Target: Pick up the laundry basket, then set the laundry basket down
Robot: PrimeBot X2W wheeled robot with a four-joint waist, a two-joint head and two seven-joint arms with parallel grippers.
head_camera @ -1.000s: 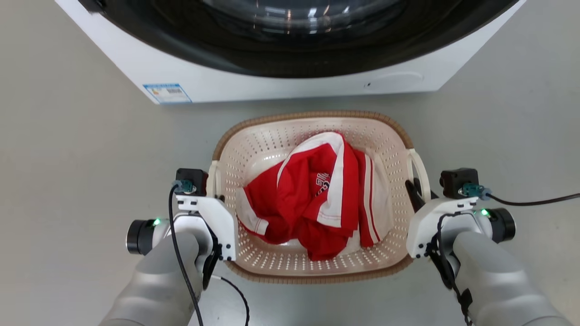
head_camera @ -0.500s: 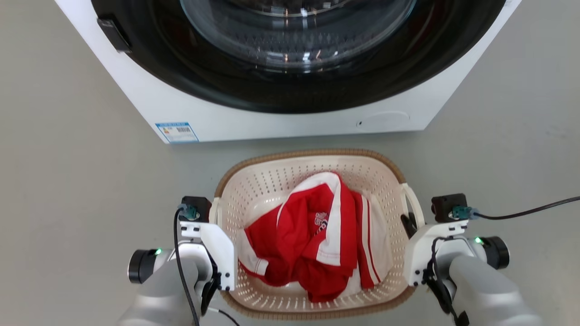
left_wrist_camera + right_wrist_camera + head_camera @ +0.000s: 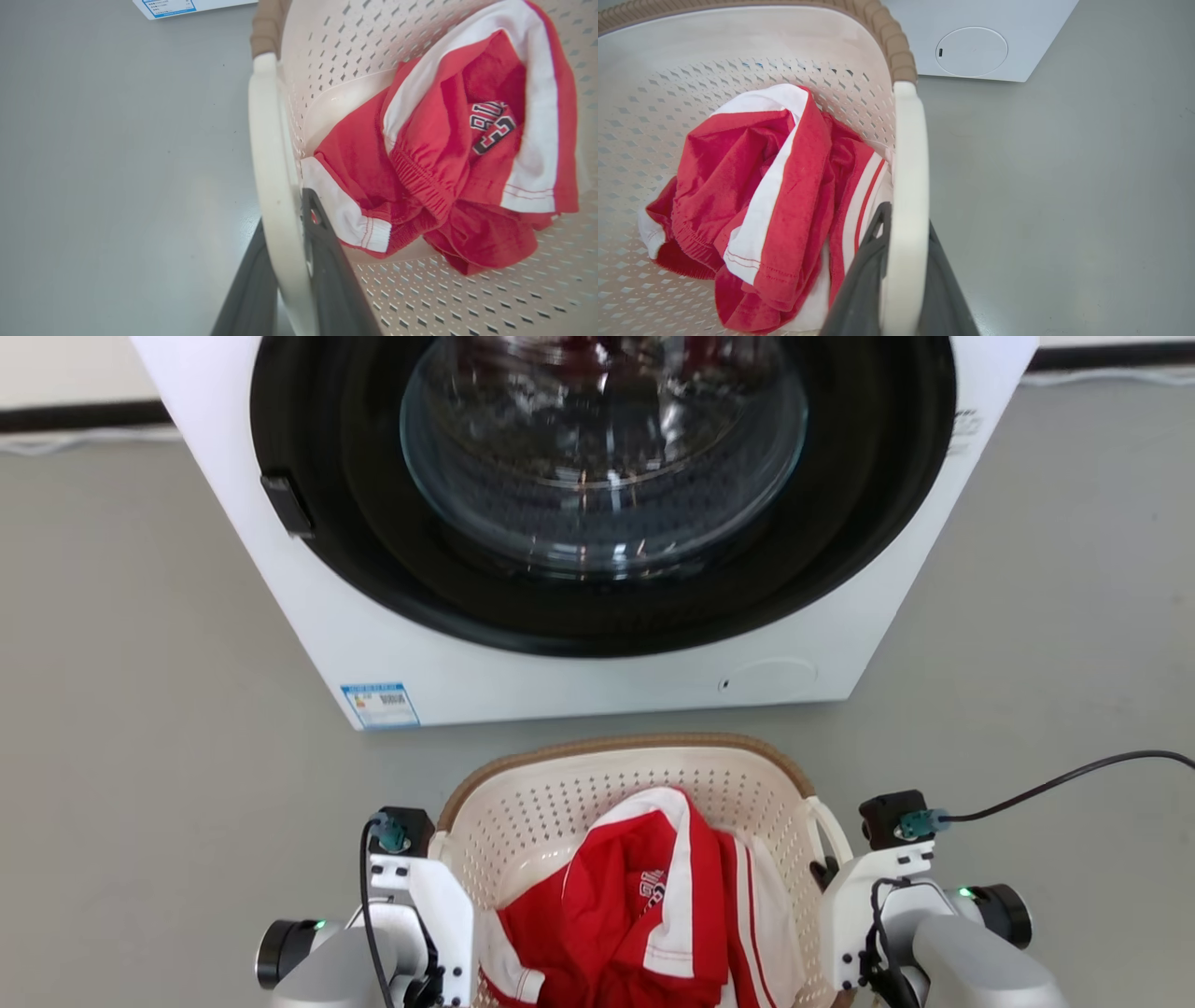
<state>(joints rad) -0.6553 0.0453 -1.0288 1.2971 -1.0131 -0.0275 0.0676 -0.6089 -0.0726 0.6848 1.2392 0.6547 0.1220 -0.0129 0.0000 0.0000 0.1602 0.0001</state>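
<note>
The cream perforated laundry basket [image 3: 597, 775] with its brown woven-look rim lies at the bottom of the head view, in front of the washer. My left gripper [image 3: 285, 219] is shut on the basket's left white loop handle [image 3: 271, 154], one dark finger on each side of it. On the opposite side, my right gripper [image 3: 906, 224] is shut on the right loop handle [image 3: 910, 154] in the same way. A crumpled red and white garment [image 3: 653, 915] lies inside the basket. The basket is clear of the floor.
A white front-loading washer [image 3: 392, 644] with a dark round door [image 3: 597, 523] stands just beyond the basket, with a blue label [image 3: 379, 705] at its lower left. Grey floor [image 3: 140, 709] spreads on both sides. A black cable [image 3: 1074, 775] runs right from my right wrist.
The whole head view has shifted: the washer shows more fully, and the basket and both arms sit lower in it. Both grippers keep their hold on the handles.
</note>
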